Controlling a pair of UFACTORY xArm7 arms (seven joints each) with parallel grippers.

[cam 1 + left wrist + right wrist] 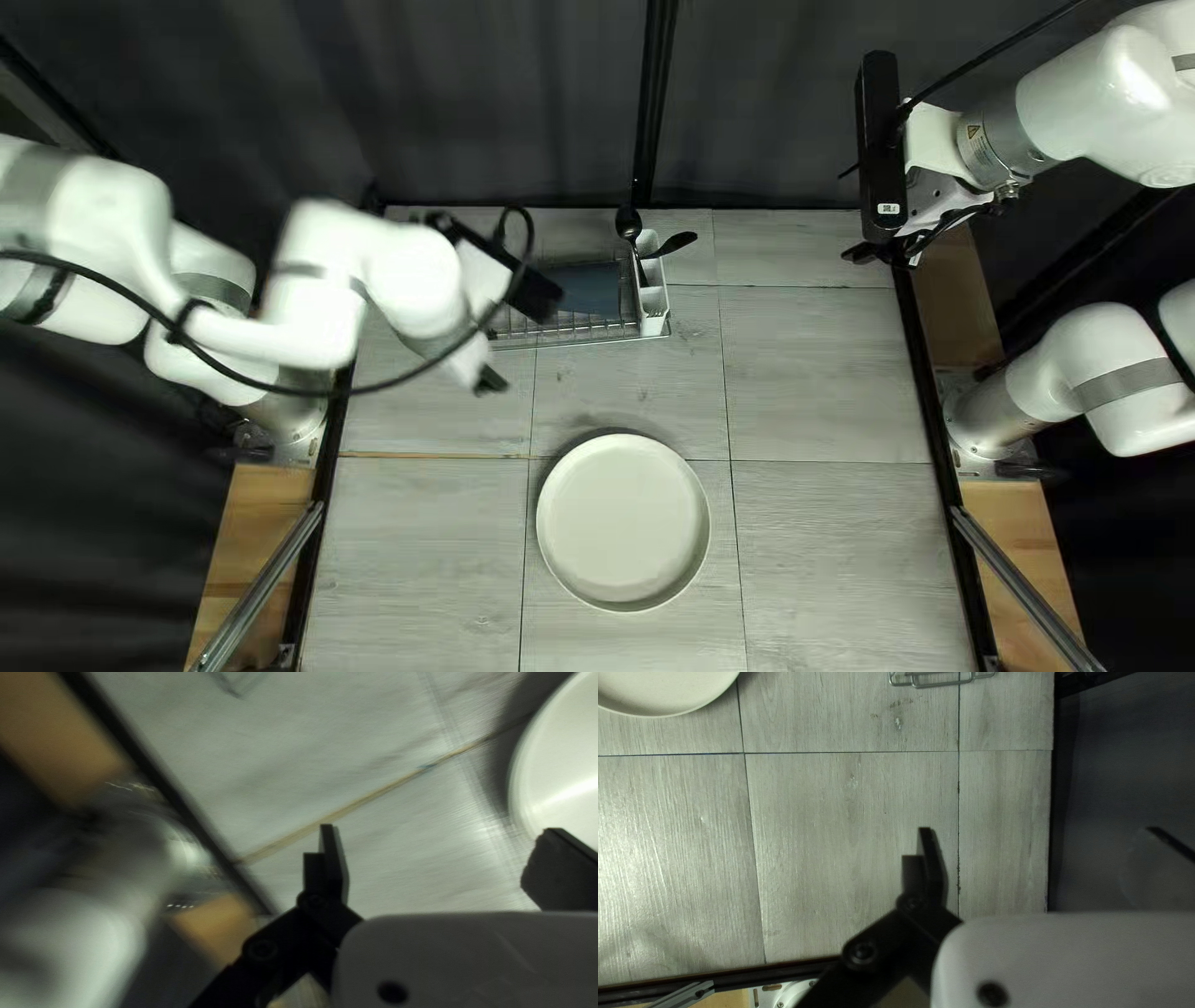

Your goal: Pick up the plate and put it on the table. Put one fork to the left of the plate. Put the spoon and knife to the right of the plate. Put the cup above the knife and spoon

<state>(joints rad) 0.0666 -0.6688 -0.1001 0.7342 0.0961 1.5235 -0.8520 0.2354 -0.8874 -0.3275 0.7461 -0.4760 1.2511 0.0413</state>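
Holding left hand (pixel 487 377) wide, left of centre in the top left view, right hand (pixel 886 253) wide at upper right, and seeing round pale plate (pixel 623 517) lying on bench (pixel 822 548) at lower centre

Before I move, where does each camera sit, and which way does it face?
Top left view: above the table's near edge, slanting down toward the dark curtain; both arms show.
Left wrist view: on my left wrist, looking along its open hand at tabletop beside the plate.
Right wrist view: on my right wrist, looking along its open hand down at the table.
Shared: the plate shows in both wrist views, partly cut off.
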